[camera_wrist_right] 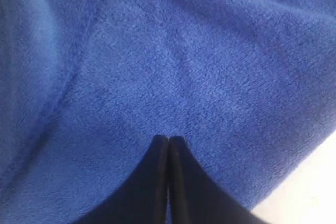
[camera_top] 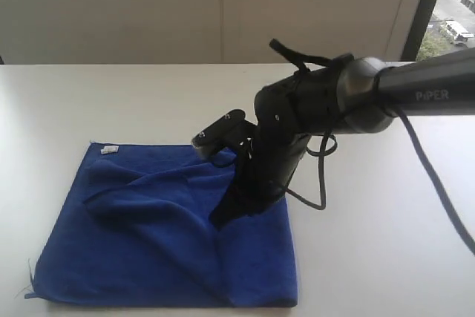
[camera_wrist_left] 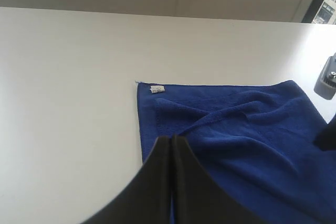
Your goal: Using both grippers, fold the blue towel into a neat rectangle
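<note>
Left gripper (camera_wrist_left: pixel 171 139) sat closed, empty; right gripper (camera_wrist_right: pixel 168 140), closed, perhaps missed the blue towel (camera_top: pixel 148 243), risking an empty lift

Office-like room, white table (camera_top: pixel 371 243), pale wall (camera_top: pixel 148 5), window (camera_top: pixel 454 5) overlooking parked cars (camera_top: pixel 457 31)

**Soft Daylight, Bleached Whites, Blurred Foregrounds**

Daylight comes from the narrow window strip (camera_top: pixel 449 12) at the far right of the exterior view. It washes the matte white tabletop (camera_top: pixel 148 102) to a near featureless glare. Only soft shadows sit in the folds of the deep royal-blue plush towel (camera_top: pixel 148 243). All three views are coarse and slightly hazy. In the wrist views the black tapered left gripper (camera_wrist_left: pixel 170 140) and right gripper (camera_wrist_right: pixel 168 140) are out-of-focus dark wedges, while the cloth's pile stays fairly sharp
</note>
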